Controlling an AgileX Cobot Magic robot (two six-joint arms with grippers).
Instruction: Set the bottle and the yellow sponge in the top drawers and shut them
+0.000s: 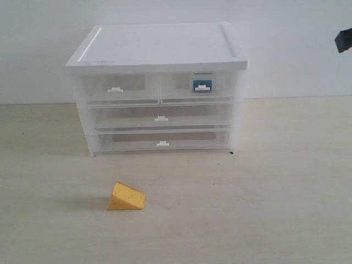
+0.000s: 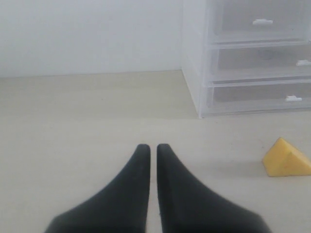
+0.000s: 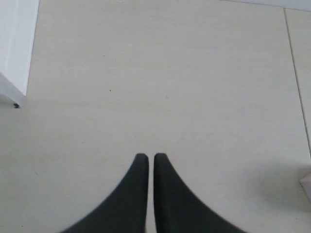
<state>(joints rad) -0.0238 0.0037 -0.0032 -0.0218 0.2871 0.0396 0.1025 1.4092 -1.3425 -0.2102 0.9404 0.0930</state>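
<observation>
Yellow sponge [image 1: 126, 197] lies on the desk [image 1: 275, 209] before the drawer unit [image 1: 159, 49]; bottle [image 1: 202, 83] sits inside the shut top right drawer [image 1: 176, 88]. Left fingers [image 2: 141, 162] and right fingers [image 3: 140, 170] are together, empty. Risk: the shut top left drawer [image 1: 132, 88] has a small tab [image 1: 115, 89] that may slip; the wedge may squirt from a pinch.

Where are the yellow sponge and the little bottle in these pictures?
yellow sponge [image 1: 126, 197], exterior view, middle of its front face.
bottle [image 1: 202, 81], exterior view, on its teal body, seen through cloudy plastic.

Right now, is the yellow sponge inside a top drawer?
No, the yellow sponge lies on the table in front of the cabinet.
</observation>
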